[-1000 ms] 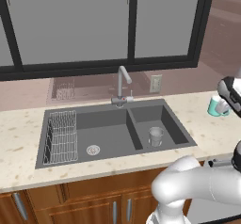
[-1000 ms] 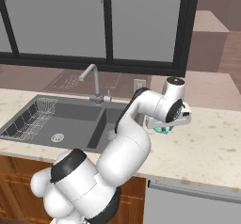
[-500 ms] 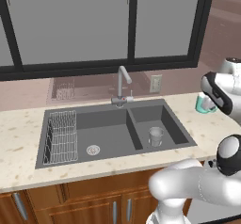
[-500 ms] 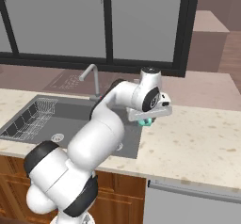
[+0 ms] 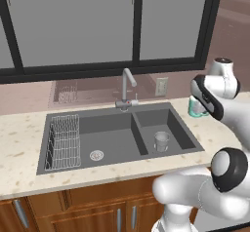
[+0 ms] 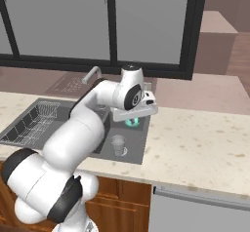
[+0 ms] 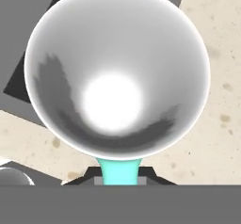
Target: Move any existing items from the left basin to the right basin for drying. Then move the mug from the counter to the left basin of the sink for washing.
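the gripper point(image 6: 132, 122) is clamped on the mug point(image 6: 131, 122) and holds it in the air. in the right base view the mug sits at frame centre, under the hand, above the right edge of the sink point(image 6: 141, 150) where it meets the counter point(image 6: 205, 143). in the left base view the mug point(image 5: 197, 107) shows at the right of the frame, half hidden by the arm, above the counter point(image 5: 19, 153) just past the sink's point(image 5: 88, 165) right rim. in the hand view the mug point(image 7: 116, 77) is seen from above, its white interior spanning most of the frame and its teal handle pointing to the bottom centre between the finger tips; below it lie speckled counter point(image 7: 216, 115) at right and lower left and dark sink point(image 7: 14, 30) at upper left. the glass point(image 5: 161, 141) stands upright in the right basin point(image 5: 178, 128), right of centre in the left base view, and near the basin's front wall in the right base view point(image 6: 117, 145). the left basin point(image 5: 110, 138) holds a wire rack point(image 5: 63, 141) at its left end and a round drain point(image 5: 96, 154). the faucet point(image 5: 127, 87) rises behind the divider.
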You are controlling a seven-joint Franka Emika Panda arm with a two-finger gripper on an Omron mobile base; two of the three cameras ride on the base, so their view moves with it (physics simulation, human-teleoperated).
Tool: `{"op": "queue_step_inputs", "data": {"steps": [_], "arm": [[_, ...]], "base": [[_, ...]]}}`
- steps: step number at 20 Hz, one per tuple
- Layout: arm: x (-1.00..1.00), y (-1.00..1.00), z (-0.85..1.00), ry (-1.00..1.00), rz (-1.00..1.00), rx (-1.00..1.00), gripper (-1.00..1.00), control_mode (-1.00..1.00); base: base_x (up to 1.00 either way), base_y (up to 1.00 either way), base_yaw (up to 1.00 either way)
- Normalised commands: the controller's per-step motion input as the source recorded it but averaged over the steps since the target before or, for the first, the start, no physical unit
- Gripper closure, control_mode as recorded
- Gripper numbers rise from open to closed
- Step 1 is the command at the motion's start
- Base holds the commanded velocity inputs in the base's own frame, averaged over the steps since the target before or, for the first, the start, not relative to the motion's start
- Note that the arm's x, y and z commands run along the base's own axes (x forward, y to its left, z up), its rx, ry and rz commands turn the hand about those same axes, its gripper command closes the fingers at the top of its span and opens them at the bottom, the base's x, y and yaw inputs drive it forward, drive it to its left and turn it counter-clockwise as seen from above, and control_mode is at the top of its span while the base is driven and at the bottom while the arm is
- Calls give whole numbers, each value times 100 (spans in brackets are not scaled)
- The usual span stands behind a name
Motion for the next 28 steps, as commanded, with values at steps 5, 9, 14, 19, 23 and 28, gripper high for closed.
{"op": "queue_step_inputs", "data": {"steps": [5,9,14,19,23,28], "arm": [[-6,65,10,0,4,-2,100,-100],[-2,67,5,0,5,-2,100,-100],[-4,66,0,0,5,-1,100,-100],[-4,66,0,0,5,0,100,-100],[-3,65,0,0,6,0,100,-100],[0,65,0,0,5,0,100,-100]], "base": [[0,0,0],[0,0,0],[0,0,0],[0,0,0],[0,0,0],[0,0,0]]}}
